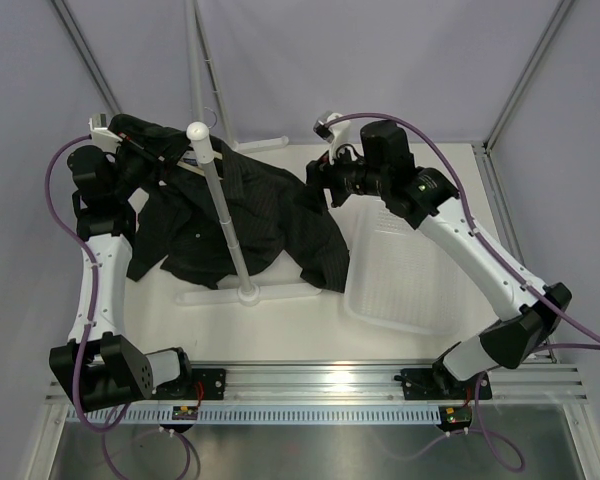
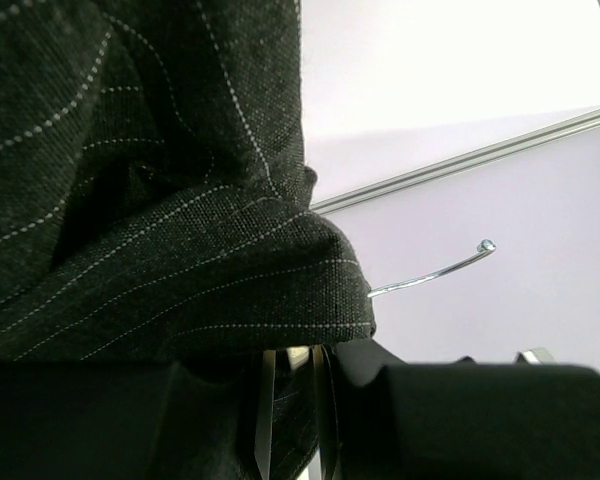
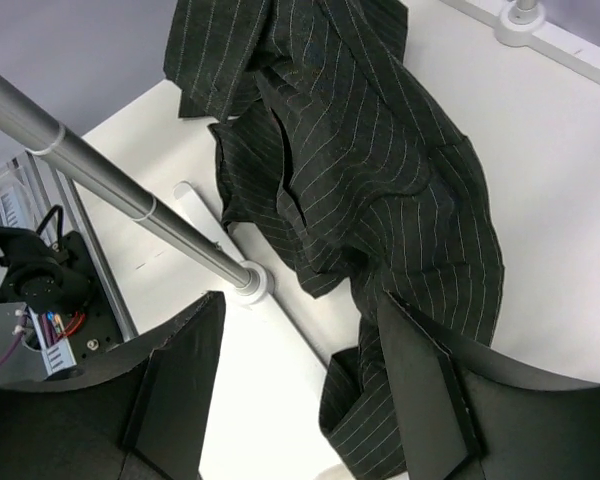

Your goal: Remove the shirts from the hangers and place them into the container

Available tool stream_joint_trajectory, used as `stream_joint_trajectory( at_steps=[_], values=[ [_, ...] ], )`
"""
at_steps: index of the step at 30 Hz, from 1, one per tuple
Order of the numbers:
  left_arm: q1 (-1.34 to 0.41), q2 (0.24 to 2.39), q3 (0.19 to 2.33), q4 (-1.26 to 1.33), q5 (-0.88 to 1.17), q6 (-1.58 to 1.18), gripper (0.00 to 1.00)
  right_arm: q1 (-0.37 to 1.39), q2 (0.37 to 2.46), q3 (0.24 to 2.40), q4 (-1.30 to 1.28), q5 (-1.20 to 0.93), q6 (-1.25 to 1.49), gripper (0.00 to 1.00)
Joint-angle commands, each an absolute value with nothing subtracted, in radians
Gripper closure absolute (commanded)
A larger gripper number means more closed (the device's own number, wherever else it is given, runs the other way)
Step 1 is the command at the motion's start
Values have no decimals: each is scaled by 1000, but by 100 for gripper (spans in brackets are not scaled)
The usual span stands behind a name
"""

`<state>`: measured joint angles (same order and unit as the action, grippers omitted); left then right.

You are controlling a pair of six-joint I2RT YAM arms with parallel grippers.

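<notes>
**Shirt draped at the rack, held by its hanger on the left, free on the right**

On the white table (image 1: 280,310) the black pinstriped shirt (image 1: 250,215) spreads across the rack pole (image 1: 225,220), its right side trailing down to the tabletop just beside the clear container (image 1: 400,290), which holds none of it. The left gripper (image 1: 130,135) sits at the shirt's far-left shoulder, its jaws clenched on the hanger beside a bunched fold of cloth. The right gripper (image 3: 300,320) hovers at the shirt's right edge with its fingers (image 3: 420,370) spread wide, the cloth lying below and beyond them, ungrasped. The hanger hook (image 2: 430,272) pokes out from under the bunched fold.
</notes>
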<state>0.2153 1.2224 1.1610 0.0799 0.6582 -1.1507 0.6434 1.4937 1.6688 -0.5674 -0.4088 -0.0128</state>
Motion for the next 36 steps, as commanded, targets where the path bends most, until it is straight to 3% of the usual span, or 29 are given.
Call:
stream_joint_trajectory(
  at_steps=[1, 17, 25, 29, 33, 36],
  values=[
    [221, 1184, 1189, 181, 686, -1183, 100, 650, 1545, 1706, -520, -502, -97, 28],
    [219, 1172, 1138, 225, 724, -1210, 100, 649, 1759, 1896, -545, -517, -248, 20],
    [221, 1170, 1140, 235, 732, -1215, 100, 650, 1833, 1940, -571, -540, -271, 24],
    [221, 1177, 1147, 239, 733, -1224, 100, 650, 1838, 1922, -565, -554, -267, 32],
    [221, 1181, 1163, 239, 738, -1227, 100, 650, 1830, 1882, -546, -563, -261, 49],
    [222, 1183, 1167, 241, 735, -1230, 100, 649, 1824, 1859, -535, -575, -255, 77]
  ],
)
